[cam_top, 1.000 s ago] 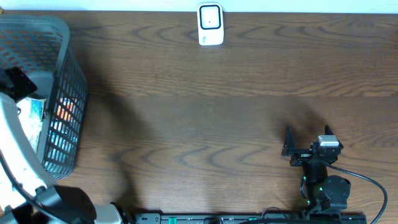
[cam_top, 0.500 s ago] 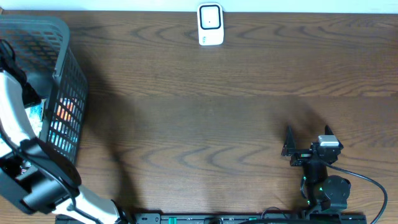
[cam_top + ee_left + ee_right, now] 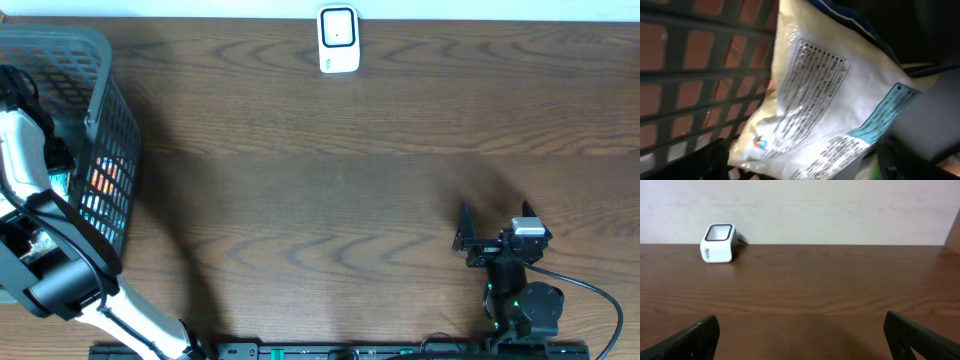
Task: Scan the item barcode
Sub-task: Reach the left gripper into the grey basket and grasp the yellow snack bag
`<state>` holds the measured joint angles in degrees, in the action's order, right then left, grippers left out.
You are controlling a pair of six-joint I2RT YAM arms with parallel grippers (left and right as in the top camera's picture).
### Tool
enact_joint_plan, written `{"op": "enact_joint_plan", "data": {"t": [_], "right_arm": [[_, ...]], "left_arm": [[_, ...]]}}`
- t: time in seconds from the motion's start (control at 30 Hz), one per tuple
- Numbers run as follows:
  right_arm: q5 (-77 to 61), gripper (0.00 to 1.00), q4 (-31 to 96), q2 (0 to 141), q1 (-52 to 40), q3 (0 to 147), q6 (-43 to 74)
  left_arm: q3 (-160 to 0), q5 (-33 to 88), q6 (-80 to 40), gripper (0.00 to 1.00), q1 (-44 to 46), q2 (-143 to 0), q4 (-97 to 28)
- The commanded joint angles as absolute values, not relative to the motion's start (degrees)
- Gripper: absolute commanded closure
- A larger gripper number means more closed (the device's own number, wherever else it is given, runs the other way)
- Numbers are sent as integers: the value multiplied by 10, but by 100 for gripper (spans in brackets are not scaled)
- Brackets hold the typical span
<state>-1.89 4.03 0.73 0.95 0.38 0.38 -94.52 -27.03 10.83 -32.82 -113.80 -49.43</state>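
Dark wooden counter (image 3: 330, 200), scanner (image 3: 338, 40) at far edge. I hold the left end effector (image 3: 802, 161), jaws apart, inside the basket (image 3: 100, 60) facing the packet (image 3: 825, 100) to pick it; right end effector (image 3: 495, 215) rests spread, unneeded.

**Overhead:** soft, even light from above falls on the dark bench (image 3: 350, 180). A broad, diffuse shadow spreads to the right of the basket (image 3: 100, 60), and a fainter one lies by the right gripper (image 3: 495, 210).

**Left wrist:** dim and soft-focused, with glare streaks on the glossy packet (image 3: 830, 100) (its print too blurred to read).

**Right wrist:** bright wall (image 3: 840, 210) and a sharp bench; the gripper's fingers (image 3: 695, 340) are dark at the lower corners.
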Motion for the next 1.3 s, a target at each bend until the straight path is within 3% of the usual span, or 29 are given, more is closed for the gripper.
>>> {"op": "enact_joint_plan", "data": {"t": [0.0, 0.5, 0.93, 1.27], "right_arm": [[-21, 1, 43, 5, 12, 3, 6], [-21, 1, 43, 5, 12, 3, 6], [-21, 1, 43, 5, 12, 3, 6], [-21, 1, 43, 5, 12, 3, 6]], "left_arm": [[-941, -230, 113, 11, -344, -1157, -491], [-940, -33, 137, 11, -413, -1161, -490], [-940, -30, 147, 11, -440, -1174, -469], [-940, -32, 221, 11, -444, -1174, -439]]}}
